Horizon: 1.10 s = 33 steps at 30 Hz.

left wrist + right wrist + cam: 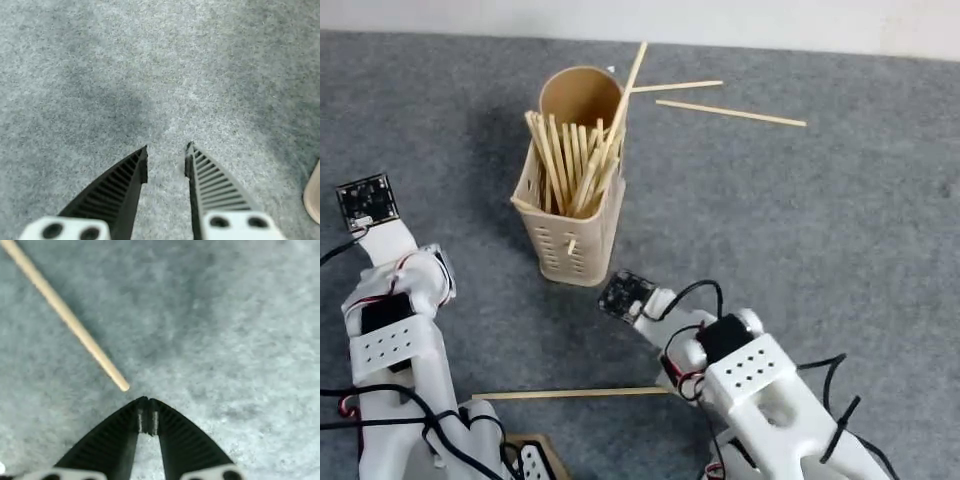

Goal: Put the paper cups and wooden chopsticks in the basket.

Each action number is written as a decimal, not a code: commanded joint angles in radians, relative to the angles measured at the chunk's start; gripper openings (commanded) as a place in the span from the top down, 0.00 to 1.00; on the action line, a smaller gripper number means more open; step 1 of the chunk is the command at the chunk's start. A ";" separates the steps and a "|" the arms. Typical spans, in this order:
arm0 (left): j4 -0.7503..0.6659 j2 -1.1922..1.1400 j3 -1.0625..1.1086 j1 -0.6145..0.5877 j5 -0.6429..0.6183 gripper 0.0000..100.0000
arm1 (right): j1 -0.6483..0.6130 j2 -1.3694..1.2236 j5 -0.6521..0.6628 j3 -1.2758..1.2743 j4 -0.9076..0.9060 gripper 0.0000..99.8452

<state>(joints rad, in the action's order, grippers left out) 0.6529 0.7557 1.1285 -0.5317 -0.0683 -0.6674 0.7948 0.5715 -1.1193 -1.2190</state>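
At the far left, the left pincer [167, 147] hangs over the grey carpet [820, 250], its jaws a little apart and nothing between them. Between the two arms a lone wooden chopstick [570, 393] lies flat. In the middle stands the beige perforated plastic basket [570, 250], holding a brown paper cup [578, 95] and a bundle of chopsticks [570, 165]. The right pincer [148, 400] is closed and empty, tips touching. Just before them lies one end of what I take for the lone wooden chopstick [65, 315]. Far right, behind the basket, two loose wooden chopsticks [730, 113] lie on the carpet.

The step seems to be picking up the near stick. The right jaws should first open, come down on both sides of it a bit back from its end, close low across its width, then lift it level and lower it in without pushing the tall basket.
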 commanded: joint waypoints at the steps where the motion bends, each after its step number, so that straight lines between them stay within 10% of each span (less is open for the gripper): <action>1: 0.002 -0.001 -0.036 -0.008 0.006 0.85 | -0.108 0.007 0.043 -0.019 -0.016 0.99; 7: 0.002 -0.001 -0.036 -0.008 0.006 0.85 | -0.389 0.012 -0.003 -0.111 0.008 0.85; 22: 0.003 -0.001 -0.033 -0.008 0.008 0.85 | -0.266 -0.194 0.000 -0.208 0.348 0.87; 33: 0.003 0.001 -0.022 -0.008 0.009 0.85 | -0.150 -0.266 -0.003 -0.090 0.200 0.99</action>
<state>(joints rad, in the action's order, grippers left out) 0.6529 0.7557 1.1285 -0.5317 -0.0683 -0.8869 0.5324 0.5715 -1.2313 -0.9490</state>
